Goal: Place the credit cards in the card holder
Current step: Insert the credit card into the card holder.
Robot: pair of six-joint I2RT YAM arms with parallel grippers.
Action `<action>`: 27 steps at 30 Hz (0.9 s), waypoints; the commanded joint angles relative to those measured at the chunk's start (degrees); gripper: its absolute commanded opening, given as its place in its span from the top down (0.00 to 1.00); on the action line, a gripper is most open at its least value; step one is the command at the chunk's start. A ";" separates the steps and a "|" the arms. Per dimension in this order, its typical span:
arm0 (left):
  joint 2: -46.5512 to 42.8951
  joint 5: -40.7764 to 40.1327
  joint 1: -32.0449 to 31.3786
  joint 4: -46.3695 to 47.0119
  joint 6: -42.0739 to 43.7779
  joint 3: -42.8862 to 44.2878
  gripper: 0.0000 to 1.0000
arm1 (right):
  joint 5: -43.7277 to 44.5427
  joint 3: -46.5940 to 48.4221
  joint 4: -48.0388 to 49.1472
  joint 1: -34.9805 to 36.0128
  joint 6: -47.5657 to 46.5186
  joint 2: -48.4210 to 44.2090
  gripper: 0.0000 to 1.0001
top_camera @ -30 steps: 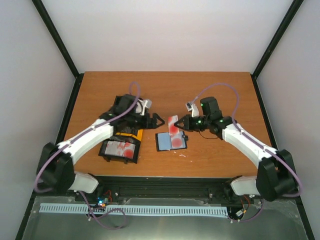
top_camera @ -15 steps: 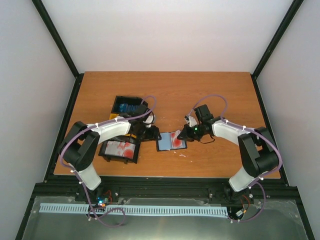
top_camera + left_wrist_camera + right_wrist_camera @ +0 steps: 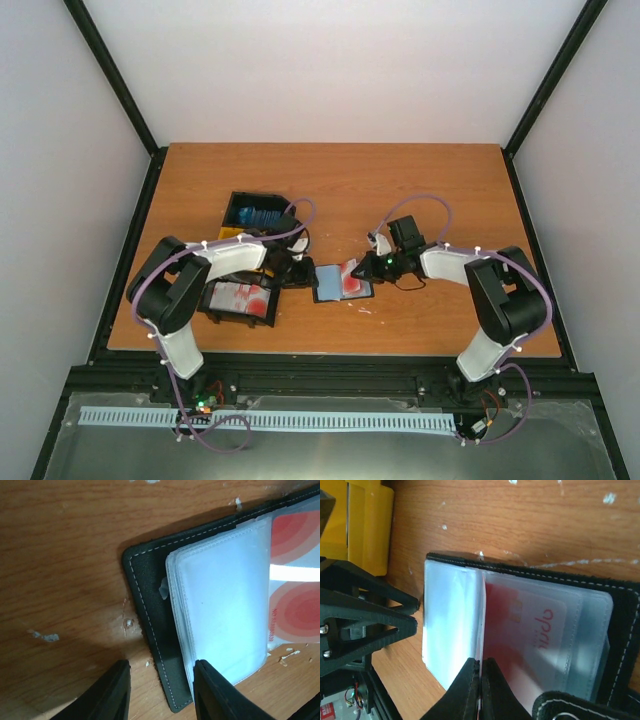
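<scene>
The card holder point(image 3: 333, 286) lies open on the table, black cover down and clear sleeves up. My right gripper point(image 3: 481, 680) is shut on a thin white credit card point(image 3: 482, 615), seen edge-on and standing between two sleeves. From the top view this credit card point(image 3: 350, 268) shows red blotches, with the right gripper point(image 3: 367, 268) just right of it. Another red credit card point(image 3: 535, 625) sits inside a sleeve. My left gripper point(image 3: 162, 692) straddles the card holder's point(image 3: 150, 630) left black edge. Its jaws stand apart: one finger on the wood, the other at the sleeves.
A black bin point(image 3: 240, 301) of white-and-red cards sits near the front left. Behind it stand a yellow bin point(image 3: 243, 250) and a black bin point(image 3: 256, 213) with blue cards. The yellow bin point(image 3: 365, 525) is close to the card holder's left side.
My left gripper came down to the card holder's left edge, and its jaws narrowed. My right gripper lowered the card into the open holder.
</scene>
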 commanded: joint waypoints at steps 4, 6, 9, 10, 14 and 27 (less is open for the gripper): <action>2.62 0.21 -0.52 -0.85 0.36 1.08 0.70 | -4.08 -3.32 8.38 -0.49 1.70 1.84 0.97; 2.90 0.27 -0.60 -0.90 0.35 1.09 0.74 | -5.30 -3.98 9.99 -0.44 2.79 1.94 0.97; 3.19 0.17 -0.70 -1.05 0.24 1.10 0.75 | -5.97 -4.70 11.38 -0.46 3.76 1.97 0.97; 3.26 0.14 -0.70 -1.07 0.19 1.18 0.75 | -5.85 -4.78 11.45 -0.49 3.79 2.12 0.97; 3.47 -0.03 -0.79 -1.15 -0.12 1.20 0.78 | -6.90 -5.27 12.82 -0.44 5.05 2.53 0.97; 3.89 -1.26 -0.88 -1.52 -1.22 1.09 0.82 | -6.27 -7.04 16.26 -0.35 7.89 3.44 0.97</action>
